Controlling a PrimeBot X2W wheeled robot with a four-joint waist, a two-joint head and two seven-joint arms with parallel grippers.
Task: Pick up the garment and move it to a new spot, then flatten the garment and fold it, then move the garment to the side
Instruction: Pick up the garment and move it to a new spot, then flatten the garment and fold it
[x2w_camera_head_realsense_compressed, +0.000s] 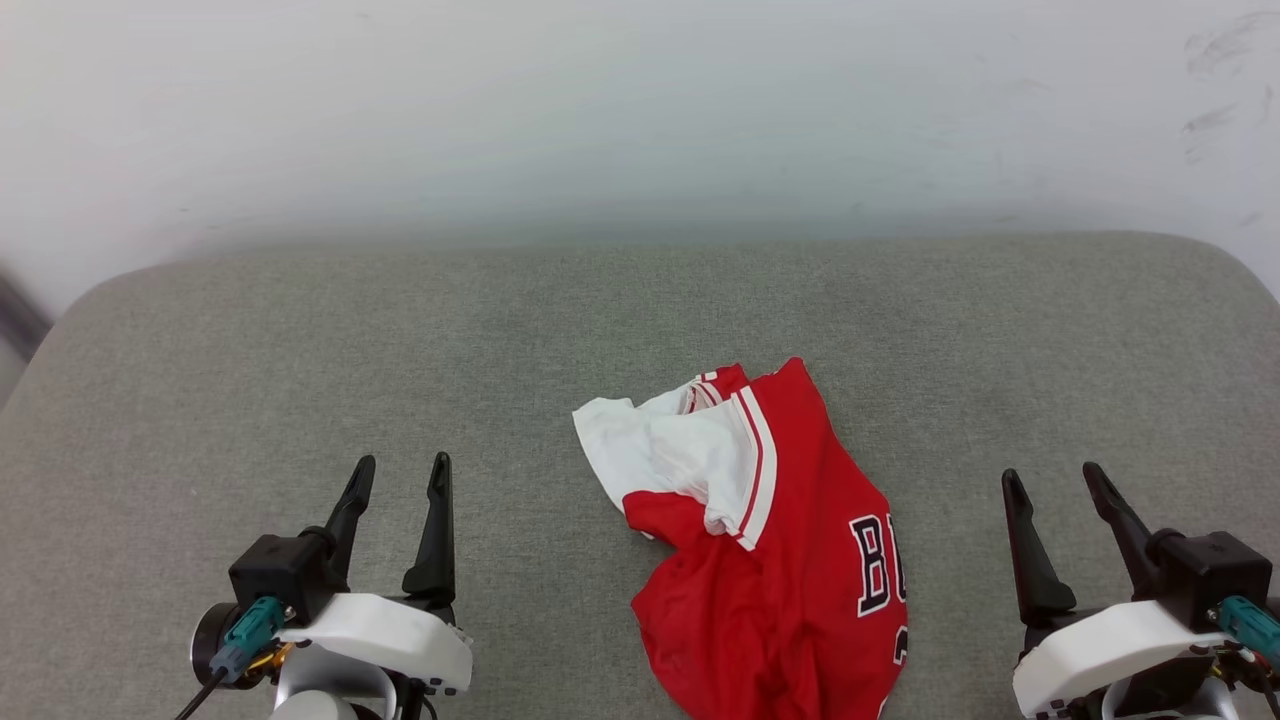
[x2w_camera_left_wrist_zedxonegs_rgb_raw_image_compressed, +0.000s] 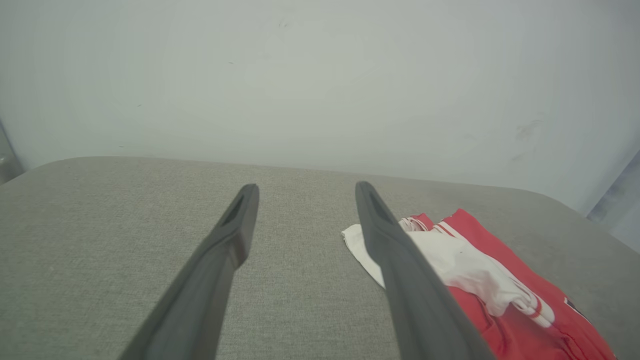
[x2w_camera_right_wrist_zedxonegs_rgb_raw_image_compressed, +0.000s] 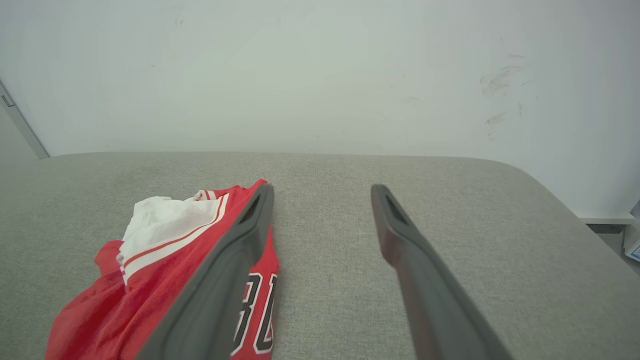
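The garment, a red jersey T-shirt with a white sleeve, striped trim and black lettering, lies crumpled on the grey cushion near its front edge, between my two arms. My left gripper is open over bare cushion well to the garment's left, holding nothing. My right gripper is open just right of the garment, also with nothing in it. In the left wrist view the garment lies beyond the right finger, with the left gripper wide apart. In the right wrist view the garment lies left of the open right gripper.
The grey fabric cushion spans the whole width, with rounded far corners. A pale wall rises right behind it. Bare cushion lies left, right and behind the garment.
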